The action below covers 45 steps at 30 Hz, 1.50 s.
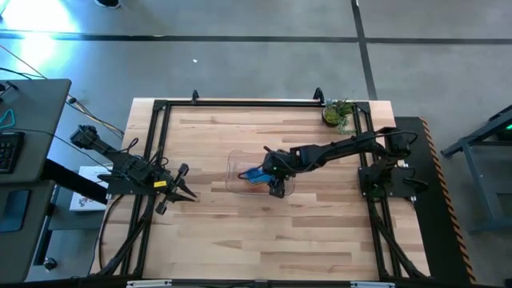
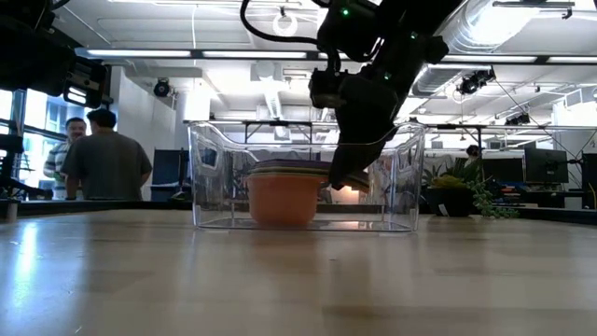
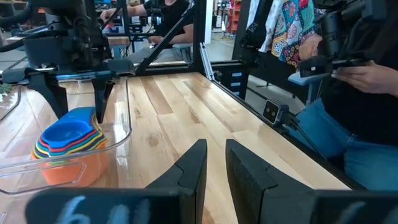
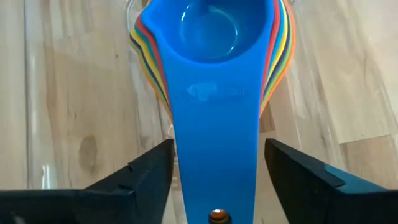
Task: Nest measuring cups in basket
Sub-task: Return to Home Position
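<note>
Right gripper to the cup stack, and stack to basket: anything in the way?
Nothing visible. The right gripper hangs open, its fingers either side of the blue cup handle without touching it. The nested measuring cups already sit inside the basket. The left gripper waits at the left of the table.

A robotics lab in an open industrial hall: robot arms (image 1: 336, 148) are bolted to a black metal frame (image 1: 240, 102) around a wooden table (image 1: 264, 240) on a bare concrete floor (image 1: 240, 48). Exposed ducts (image 2: 504, 28) and strip lights (image 2: 187, 53) hang overhead. Monitors (image 2: 546, 166), a keyboard (image 1: 6, 148) and standing people (image 2: 103, 154) fill the surroundings.
</note>
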Each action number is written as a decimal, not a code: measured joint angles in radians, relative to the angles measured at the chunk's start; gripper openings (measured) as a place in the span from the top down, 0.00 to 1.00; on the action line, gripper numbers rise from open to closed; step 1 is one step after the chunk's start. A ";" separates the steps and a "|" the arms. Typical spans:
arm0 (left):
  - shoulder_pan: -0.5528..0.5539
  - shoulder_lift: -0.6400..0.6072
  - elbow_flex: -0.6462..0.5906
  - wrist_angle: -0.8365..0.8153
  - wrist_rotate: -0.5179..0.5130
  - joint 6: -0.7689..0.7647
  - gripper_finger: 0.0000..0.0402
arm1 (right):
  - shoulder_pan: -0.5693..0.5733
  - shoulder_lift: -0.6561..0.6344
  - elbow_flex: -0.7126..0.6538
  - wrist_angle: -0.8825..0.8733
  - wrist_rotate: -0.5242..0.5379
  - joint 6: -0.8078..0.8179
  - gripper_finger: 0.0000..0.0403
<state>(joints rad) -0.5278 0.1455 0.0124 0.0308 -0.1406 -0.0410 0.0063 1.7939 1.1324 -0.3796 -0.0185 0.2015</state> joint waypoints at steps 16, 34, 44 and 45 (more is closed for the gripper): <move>0.000 0.000 0.000 0.000 0.000 0.000 0.87 | 0.041 -0.194 -0.002 -0.002 0.065 -0.096 0.36; 0.000 0.000 0.000 0.000 0.000 0.000 0.87 | 0.152 -1.002 -0.722 0.567 0.201 -0.215 0.36; 0.000 0.000 0.000 0.000 0.000 0.000 0.87 | 0.161 -1.384 -1.065 0.762 0.213 -0.219 0.36; 0.000 0.000 0.000 0.000 0.000 0.000 0.87 | 0.161 -1.415 -1.095 0.793 0.213 -0.224 0.36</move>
<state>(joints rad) -0.5281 0.1459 0.0124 0.0311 -0.1406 -0.0410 0.1677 0.3793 0.0376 0.4137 0.1945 -0.0224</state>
